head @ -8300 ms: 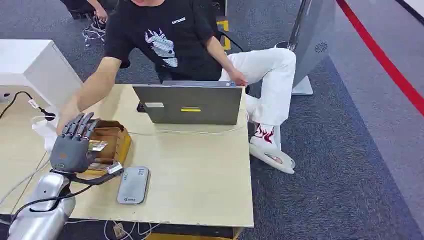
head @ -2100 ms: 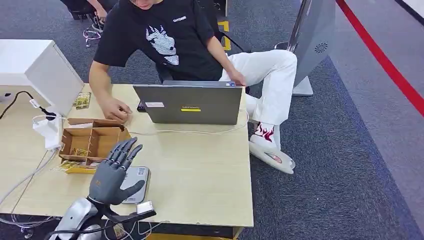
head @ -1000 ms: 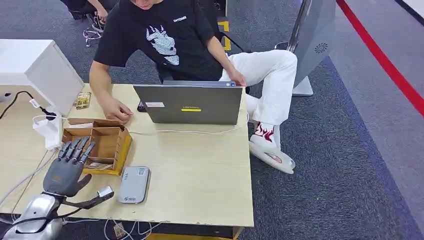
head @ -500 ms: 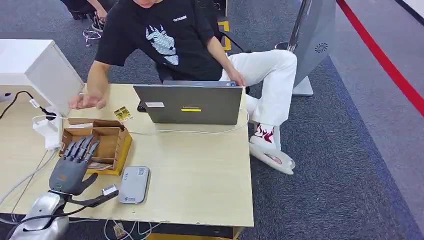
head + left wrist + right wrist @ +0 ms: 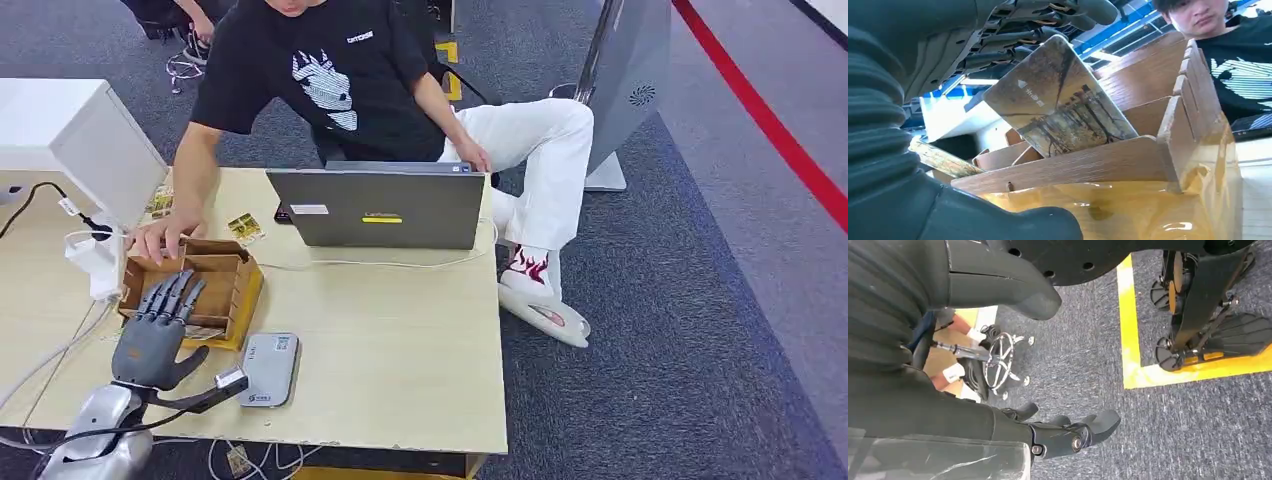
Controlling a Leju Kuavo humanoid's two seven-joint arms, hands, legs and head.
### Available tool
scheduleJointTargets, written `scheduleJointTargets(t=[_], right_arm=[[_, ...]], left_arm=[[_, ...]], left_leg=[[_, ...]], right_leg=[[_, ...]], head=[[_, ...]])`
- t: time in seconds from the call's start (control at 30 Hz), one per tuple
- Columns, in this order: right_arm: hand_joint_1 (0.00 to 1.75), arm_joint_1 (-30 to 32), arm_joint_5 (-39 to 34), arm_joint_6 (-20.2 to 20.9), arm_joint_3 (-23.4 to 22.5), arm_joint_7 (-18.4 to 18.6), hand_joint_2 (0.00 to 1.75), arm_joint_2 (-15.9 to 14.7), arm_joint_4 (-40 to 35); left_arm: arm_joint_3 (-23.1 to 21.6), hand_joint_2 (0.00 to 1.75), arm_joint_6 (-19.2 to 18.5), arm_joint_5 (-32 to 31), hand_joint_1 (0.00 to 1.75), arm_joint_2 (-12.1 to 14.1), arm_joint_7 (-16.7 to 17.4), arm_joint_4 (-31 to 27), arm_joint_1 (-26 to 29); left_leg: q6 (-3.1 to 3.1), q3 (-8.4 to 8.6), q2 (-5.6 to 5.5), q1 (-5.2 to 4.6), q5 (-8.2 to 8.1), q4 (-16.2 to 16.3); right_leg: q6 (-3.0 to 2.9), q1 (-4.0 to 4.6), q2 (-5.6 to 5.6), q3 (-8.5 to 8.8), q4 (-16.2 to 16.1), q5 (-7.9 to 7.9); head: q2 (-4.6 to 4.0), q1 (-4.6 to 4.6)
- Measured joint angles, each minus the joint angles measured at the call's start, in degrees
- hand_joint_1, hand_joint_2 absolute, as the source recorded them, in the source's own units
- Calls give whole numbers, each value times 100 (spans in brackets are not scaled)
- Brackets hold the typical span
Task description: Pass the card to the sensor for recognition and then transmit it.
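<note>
One card (image 5: 1060,112) leaning tilted in the wooden box (image 5: 215,285), right under the fingers (image 5: 1013,37) of the left hand (image 5: 155,330), spread apart, touching or not hard to tell. One grey sensor (image 5: 268,369) just beside on the surface (image 5: 400,350). Right hand (image 5: 1068,432) hanging over carpet, fingers loosely apart, holding nothing. One person's hand (image 5: 160,235) resting on the box's far rim; two more cards (image 5: 244,228) near the laptop (image 5: 380,208).

Even, bright overhead light in the head view, soft shadows, sharp throughout; the left wrist view catches glare off the glossy yellow surface, its nearest dark parts looming blurred.
</note>
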Motion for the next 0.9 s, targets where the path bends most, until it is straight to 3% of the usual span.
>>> scheduleJointTargets(t=[0.2,0.23,0.9], right_arm=[[0,0,26,0,-13,0,175,0,0],[0,-1,26,0,-17,0,175,0,0],[0,-4,151,0,-83,7,175,0,0]], left_arm=[[-11,175,0,9,0,2,9,5,-1],[-11,175,0,9,173,2,9,2,-1],[-66,175,11,162,175,20,-57,13,3]], left_leg=[[0,0,0,0,0,0],[0,0,0,0,0,0],[0,0,-2,0,1,0]], right_leg=[[0,0,0,0,0,0],[0,0,0,0,0,0],[0,0,-2,2,0,0]], head=[[0,0],[2,0],[2,0]])
